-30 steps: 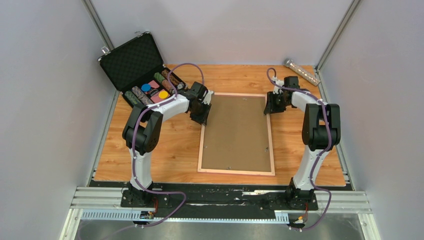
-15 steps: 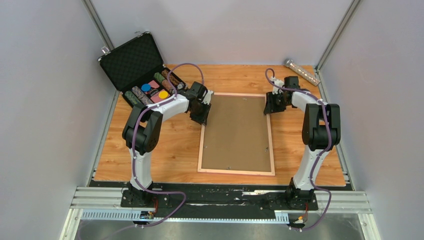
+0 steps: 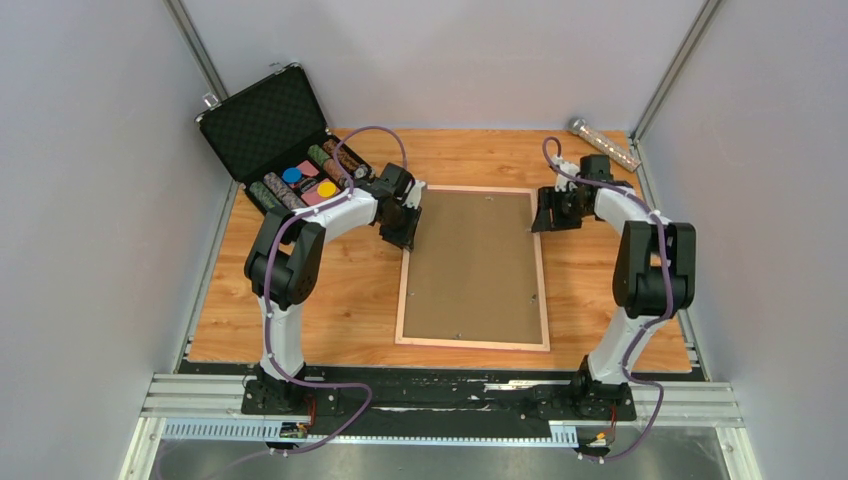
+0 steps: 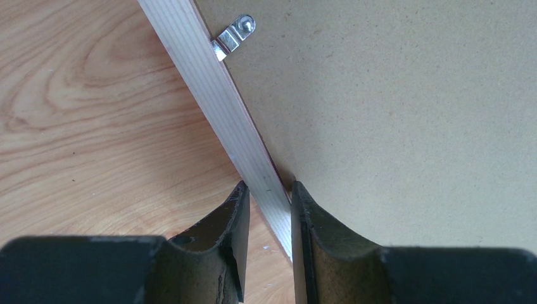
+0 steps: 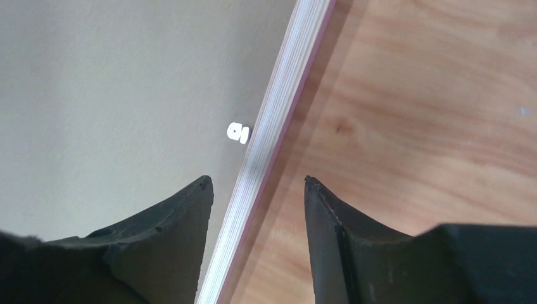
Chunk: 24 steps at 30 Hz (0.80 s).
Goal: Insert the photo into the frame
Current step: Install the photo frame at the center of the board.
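1. The frame (image 3: 472, 344) lies flat and face down in the middle of the bench (image 3: 340, 300), its pale wood back and sides up and a thin pink edge showing around it.
2. A plain brown backing board (image 3: 472, 265) fills the whole opening inside the rails and looks level with them.
3. The photo is not visible in any view. It may lie under the board, but the pictures cannot confirm that.
4. The left hand (image 4: 269, 193) is at the frame's left rail near the far corner. Its two fingers are closed on the rail, one on the bench side and one on the board side.
5. The right hand (image 5: 256, 183) hovers over the right rail near the far corner. Its fingers are spread wide on either side of the rail and touch nothing.
6. A small metal clip (image 4: 235, 37) reaches from the board to the left rail, and it looks turned to hold the board. A second clip (image 5: 237, 132) sits beside the right rail, too small to tell how it is turned.
7. My judgement is that the task is in its late part, with the board seated. What seems left is checking the clips and perhaps turning the frame face up.
8. An open black case (image 3: 270, 130) stands at the far left corner, well apart from the frame.
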Available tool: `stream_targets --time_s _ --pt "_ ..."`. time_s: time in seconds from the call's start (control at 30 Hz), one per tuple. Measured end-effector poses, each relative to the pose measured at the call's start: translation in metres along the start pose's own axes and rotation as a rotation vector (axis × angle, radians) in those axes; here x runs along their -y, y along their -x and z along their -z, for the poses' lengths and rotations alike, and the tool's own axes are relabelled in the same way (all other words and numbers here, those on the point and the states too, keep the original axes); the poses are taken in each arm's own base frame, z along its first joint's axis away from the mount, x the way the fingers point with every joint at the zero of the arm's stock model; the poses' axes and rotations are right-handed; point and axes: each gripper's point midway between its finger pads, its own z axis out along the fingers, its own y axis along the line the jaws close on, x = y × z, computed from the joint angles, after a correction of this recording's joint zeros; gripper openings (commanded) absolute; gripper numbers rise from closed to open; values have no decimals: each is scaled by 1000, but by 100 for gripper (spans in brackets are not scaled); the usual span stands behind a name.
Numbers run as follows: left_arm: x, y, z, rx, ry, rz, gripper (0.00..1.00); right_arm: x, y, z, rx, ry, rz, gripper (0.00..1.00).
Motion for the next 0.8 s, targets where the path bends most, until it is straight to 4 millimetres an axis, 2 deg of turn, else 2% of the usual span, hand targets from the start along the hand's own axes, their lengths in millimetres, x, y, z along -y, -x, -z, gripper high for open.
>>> stream_targets --time_s 0.23,0.37,0.53,0.8 --pt "0 0 0 0 -3 9 0 -23 -25 42 13 14 64 56" --pt "0 0 0 0 -3 9 0 -34 -68 53 -41 27 87 57" --pt "0 0 0 0 -3 9 0 -46 -108 61 -94 41 116 59" --pt "-1 0 0 0 -2 9 0 -61 -123 62 -114 61 163 59"
